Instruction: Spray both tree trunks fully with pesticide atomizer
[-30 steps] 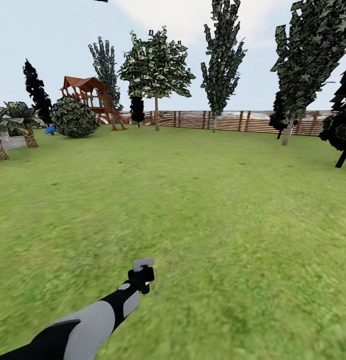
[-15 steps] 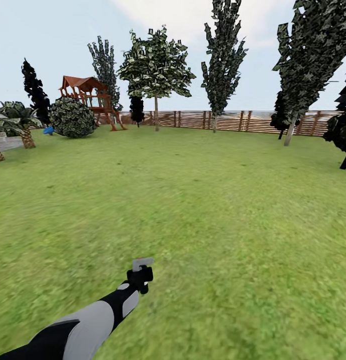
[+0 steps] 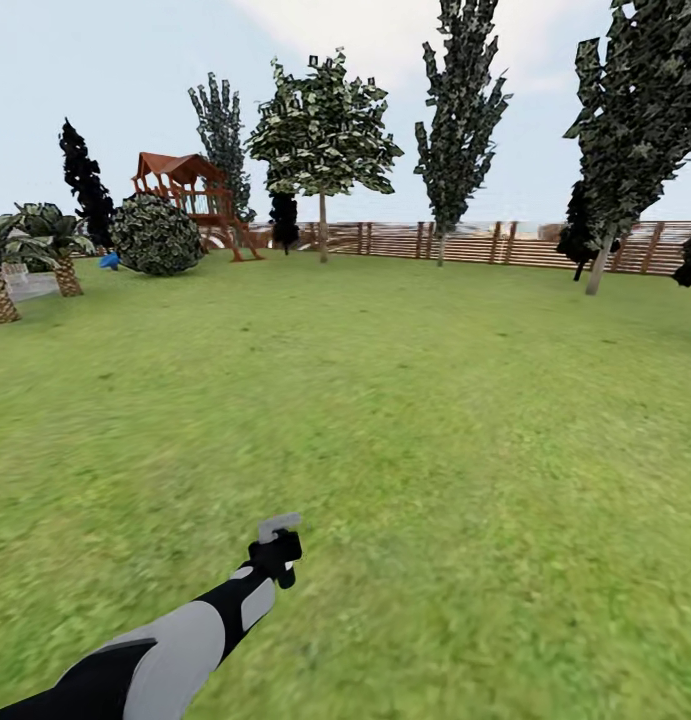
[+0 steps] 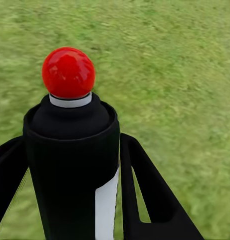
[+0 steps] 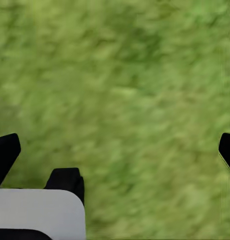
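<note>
A wide green lawn [image 3: 385, 420] spreads to a brown slat fence [image 3: 465, 242] across the upper part of the head view. A leafy tree [image 3: 323, 130] stands upper centre, its thin pale trunk [image 3: 323, 228] well away from the robot. A second bare trunk [image 3: 597, 266] leans at the upper right. A wooden playset [image 3: 190, 195] sits at upper left, beside a round bush [image 3: 157, 235].

The step in hand looks like the drive across the grass toward a trunk. To do it well, the robot should probably close in until the trunk is near before spraying, and keep the nozzle aimed forward at the bark, not at the ground.

The left arm reaches in from the lower left of the head view. The left gripper [image 4: 75, 165] is clamped around the pesticide bottle [image 4: 70, 170], a black cylinder with a white stripe and a red ball cap [image 4: 68, 72], one dark finger [image 4: 149, 195] pressed along its side.

The right gripper [image 5: 115, 150] hangs over bare grass, its dark fingers [image 5: 5, 152] spread wide apart and holding nothing.
</note>
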Motion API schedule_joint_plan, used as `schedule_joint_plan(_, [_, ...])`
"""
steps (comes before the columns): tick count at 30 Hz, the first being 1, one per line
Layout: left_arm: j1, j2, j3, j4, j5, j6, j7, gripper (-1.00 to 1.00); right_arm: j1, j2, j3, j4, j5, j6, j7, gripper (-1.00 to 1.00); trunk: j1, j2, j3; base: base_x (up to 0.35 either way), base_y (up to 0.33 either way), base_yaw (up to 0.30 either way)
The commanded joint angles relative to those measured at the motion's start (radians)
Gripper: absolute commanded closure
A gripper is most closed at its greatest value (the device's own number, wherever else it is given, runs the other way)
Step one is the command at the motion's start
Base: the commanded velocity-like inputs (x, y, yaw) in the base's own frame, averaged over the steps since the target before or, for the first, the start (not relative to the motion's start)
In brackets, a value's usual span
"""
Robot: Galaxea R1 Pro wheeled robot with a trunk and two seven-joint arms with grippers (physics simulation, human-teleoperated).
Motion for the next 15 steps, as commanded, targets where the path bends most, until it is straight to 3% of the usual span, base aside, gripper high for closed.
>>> schedule_joint_plan(1, [-0.001, -0.001, 0.001, 0.001, 0.004, -0.003, 0.0, 1.0, -0.002, 0.0, -0.008, 0.004, 0.004, -0.007, 0.004, -1.0, 0.001, -0.001, -0.001, 0.35, 0.0, 0.091])
schedule_joint_plan(15, [-0.001, -0.004, 0.002, 0.002, 0.007, -0.004, -0.002, 1.0, -0.002, 0.004, -0.008, 0.007, 0.004, -0.007, 0.003, -1.0, 0.001, -0.001, -0.001, 0.35, 0.0, 0.07])
